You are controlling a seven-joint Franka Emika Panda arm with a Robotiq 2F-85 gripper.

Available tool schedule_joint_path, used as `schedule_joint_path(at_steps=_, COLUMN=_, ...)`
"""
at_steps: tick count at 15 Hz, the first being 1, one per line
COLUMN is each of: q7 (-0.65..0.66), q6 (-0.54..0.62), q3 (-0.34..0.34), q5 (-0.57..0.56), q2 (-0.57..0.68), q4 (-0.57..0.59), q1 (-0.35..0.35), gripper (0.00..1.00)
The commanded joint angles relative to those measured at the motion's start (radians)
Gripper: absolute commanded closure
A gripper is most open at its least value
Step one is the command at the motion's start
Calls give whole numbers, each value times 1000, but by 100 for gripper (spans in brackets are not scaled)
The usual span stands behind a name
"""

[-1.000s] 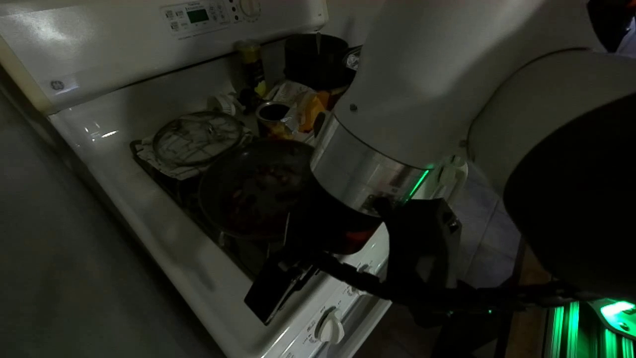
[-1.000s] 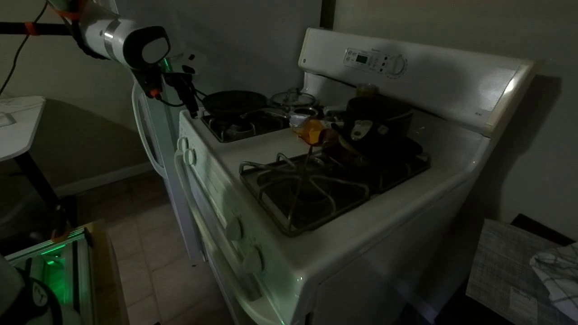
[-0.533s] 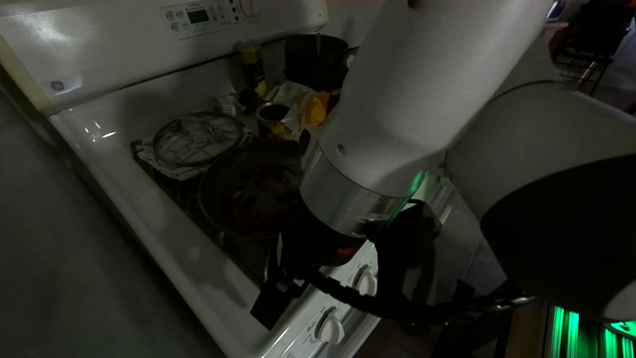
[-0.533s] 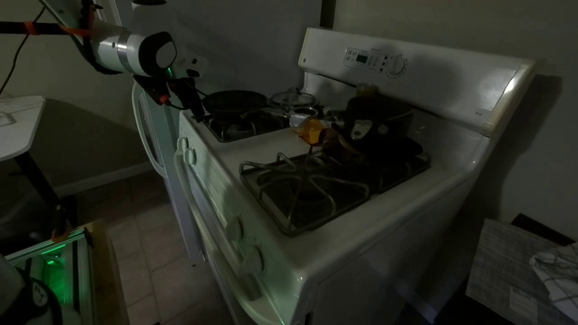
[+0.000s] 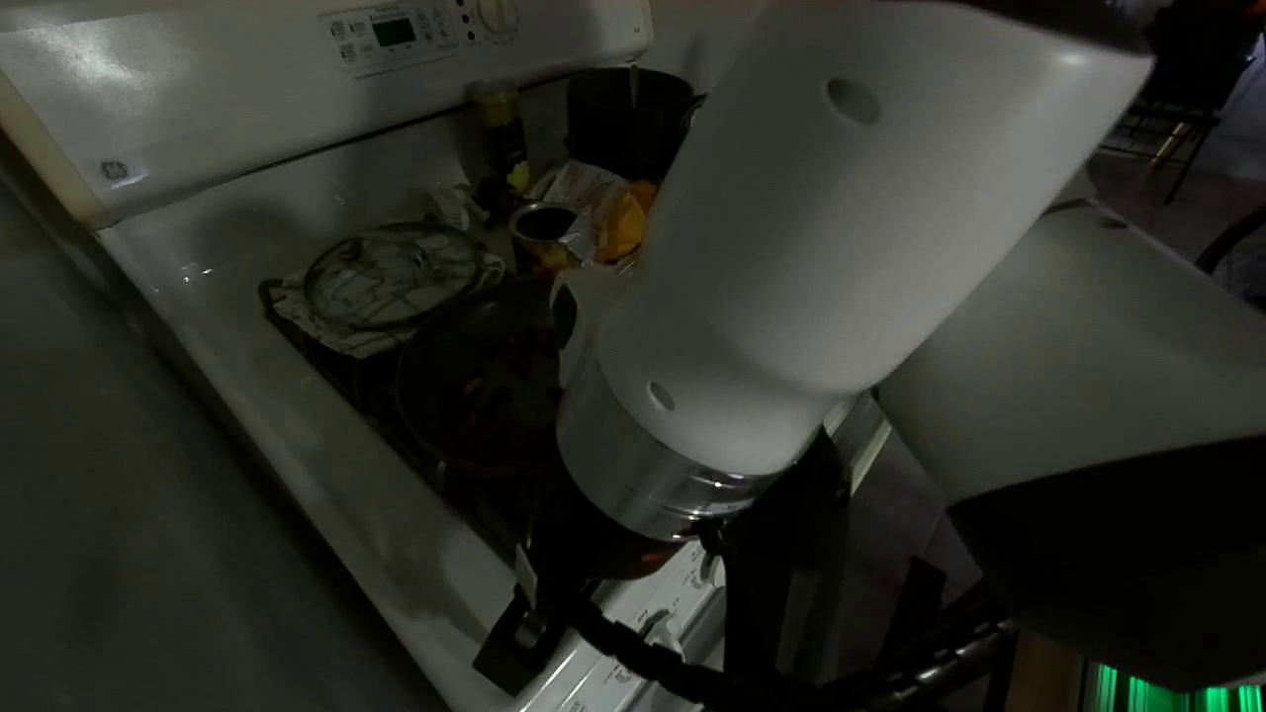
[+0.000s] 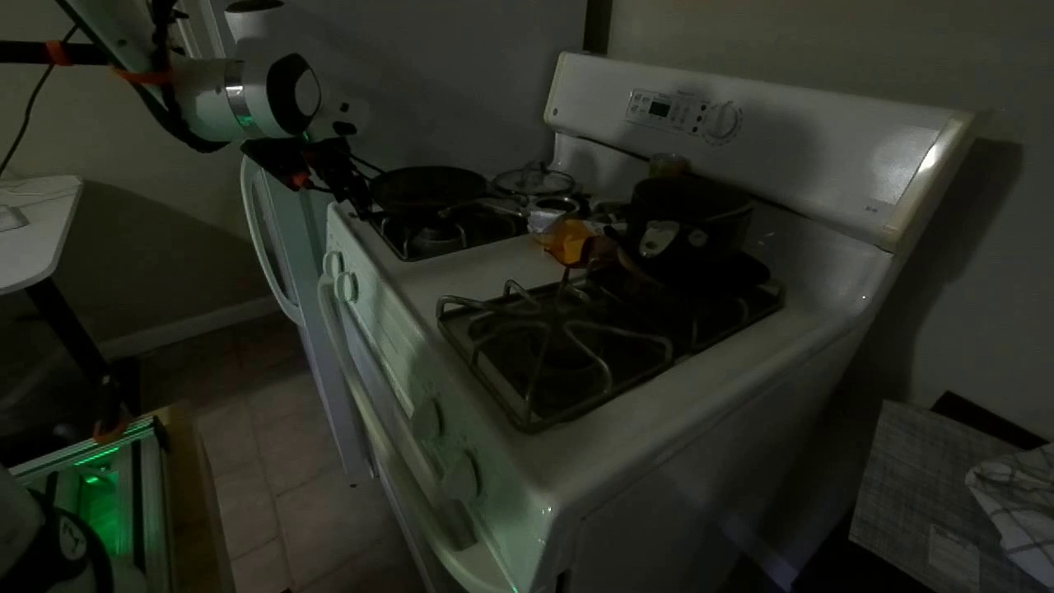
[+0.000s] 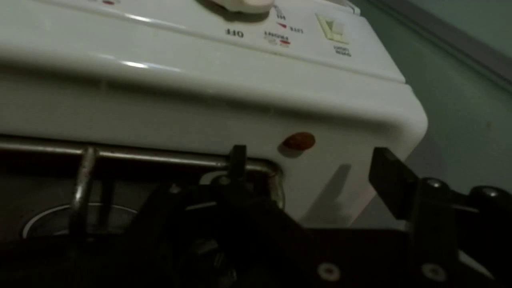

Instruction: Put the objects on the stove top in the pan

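Observation:
A small reddish-brown oval piece, almond-like, lies on the white stove top near its front corner, beside a burner grate. My gripper is open and empty above this corner. In the wrist view, the piece shows beyond the fingertips, between them across the picture. In an exterior view my gripper is low over the front edge; the piece is hidden there. The dark round pan sits on the burner behind the gripper, partly hidden by the arm, with small dim pieces inside. The pan also shows in an exterior view.
A glass lid rests on a patterned cloth over the burner grate behind the pan. An open can, an orange packet and a dark pot stand further along. The front burner grate and a knob are near the gripper.
The arm has moved down and toward the stove's front corner, so the gripper is lower over the front edge. It covers more of the pan in an exterior view.

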Motion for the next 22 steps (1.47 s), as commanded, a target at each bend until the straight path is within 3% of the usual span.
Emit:
schedule_joint_path(at_steps=1, q7=214, q6=-43, q3=-88, q5=-147, q2=33, q4=47, q1=98, gripper=27)
schedule_joint_path(at_steps=3, q7=242, q6=-98, q3=-117, q5=-181, q2=41, q4=68, q1=133, gripper=36)
schedule_joint_path(at_steps=4, q7=253, q6=-126, q3=-103, q5=-193, q2=46, q4=78, q1=123, gripper=35)
schedule_joint_path(at_steps=5, q7=265, q6=-152, q3=-104, q5=-204, q2=48, q4=89, q1=128, gripper=42)
schedule_joint_path(at_steps=6, q7=272, q6=-169, q3=-96, q5=-206, q2=53, q4=98, q1=126, gripper=39)
schedule_joint_path(at_steps=9, q7=282, q6=-206, q3=-83, q5=-200, q2=66, q4=118, q1=122, gripper=47)
schedule_joint_path(at_steps=10, q7=286, q6=-219, q3=-80, q5=-198, q2=68, q4=124, q1=121, gripper=60)
schedule_joint_path(at_steps=11, q7=290, q6=-230, q3=-77, q5=-197, q2=71, q4=129, q1=121, gripper=64)
schedule_joint_path(at_steps=15, q7=305, q6=-262, q3=-70, q5=-193, q2=74, q4=144, q1=116, gripper=99)
schedule_joint_path(at_steps=22, q7=312, q6=-288, q3=-62, q5=-180, q2=66, q4=151, q1=108, gripper=100)
